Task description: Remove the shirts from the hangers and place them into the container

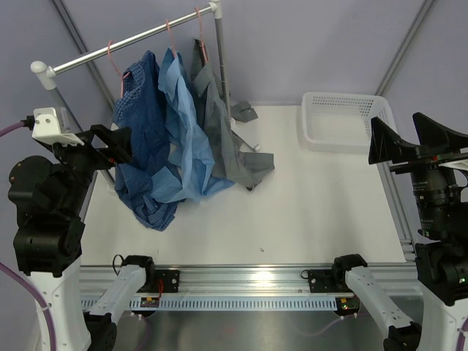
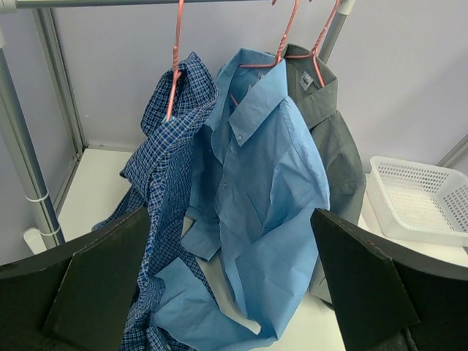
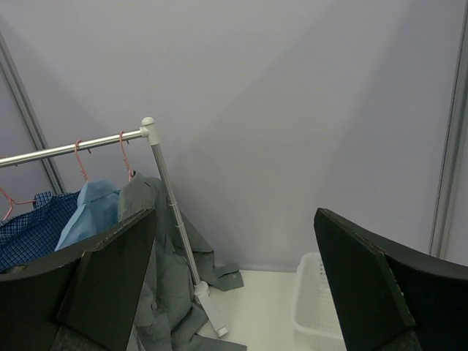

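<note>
Left gripper (image 1: 121,145) spread wide, empty, beside checked shirt (image 1: 142,150). Right gripper (image 1: 395,124) spread, empty, near white laundry basket (image 1: 316,137), far-right corner of table (image 1: 292,212).

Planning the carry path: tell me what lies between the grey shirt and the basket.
The rack's right post and foot, then bare white table, lie between the grey shirt and the basket, as the top view shows.

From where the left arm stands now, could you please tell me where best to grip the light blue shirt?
Probably its shoulder beside the collar, approached from the front by the open left gripper: the light blue shirt hangs facing it, and pulling there should slide it off the pink hanger.
</note>
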### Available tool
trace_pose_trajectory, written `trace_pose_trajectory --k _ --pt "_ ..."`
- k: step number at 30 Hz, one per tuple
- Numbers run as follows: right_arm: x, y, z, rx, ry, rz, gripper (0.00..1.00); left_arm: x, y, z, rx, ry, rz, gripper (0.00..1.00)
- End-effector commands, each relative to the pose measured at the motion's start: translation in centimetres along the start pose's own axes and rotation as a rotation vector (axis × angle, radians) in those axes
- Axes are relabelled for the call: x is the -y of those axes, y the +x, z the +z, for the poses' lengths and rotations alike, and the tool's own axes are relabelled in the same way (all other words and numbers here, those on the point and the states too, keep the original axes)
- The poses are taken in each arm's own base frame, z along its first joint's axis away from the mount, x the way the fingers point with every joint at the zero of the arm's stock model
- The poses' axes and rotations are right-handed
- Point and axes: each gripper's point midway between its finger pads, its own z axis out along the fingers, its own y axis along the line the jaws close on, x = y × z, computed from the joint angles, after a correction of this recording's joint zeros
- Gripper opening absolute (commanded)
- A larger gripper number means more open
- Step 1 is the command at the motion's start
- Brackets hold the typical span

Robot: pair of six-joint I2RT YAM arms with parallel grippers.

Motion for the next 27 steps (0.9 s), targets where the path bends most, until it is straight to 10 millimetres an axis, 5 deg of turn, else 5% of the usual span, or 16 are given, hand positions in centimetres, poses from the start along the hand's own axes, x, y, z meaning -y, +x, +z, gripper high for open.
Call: trace_pose_trajectory --k 1,12,16,18,20,21,27 --pt "-0.7 0.4 0.9 -0.006 -0.037 0.016 0.99 -0.1 -0.1 1.0 0.005 -0.002 0.008 0.99" --pt "-1.2 4.0 2.2 -0.103 -0.079 0.028 0.99 -2.0 0.6 5.2 -0.055 -0.110 0.004 0.99" --pt "-2.4 6.7 2.8 -0.200 -0.143 0.065 1.00 -3.6 0.5 9.8 -0.093 -0.208 -0.001 0.99" --pt "-3.1 8.1 3.0 -0.255 -0.175 0.097 0.99 -4.2 -1.2 11.2 -0.061 -0.254 0.008 0.97" --pt "-4.0 9.4 3.0 -0.306 -0.231 0.117 0.99 -5.2 -0.3 14.4 -0.103 -0.298 0.040 0.95" --pt "-4.2 10.0 2.9 -0.334 -0.241 0.125 0.99 -5.2 -1.9 15.0 -0.071 -0.306 0.046 0.94" --pt "-5.2 12.1 2.1 -0.417 -0.301 0.158 0.99 -7.8 -0.8 20.3 -0.118 -0.357 0.072 0.83"
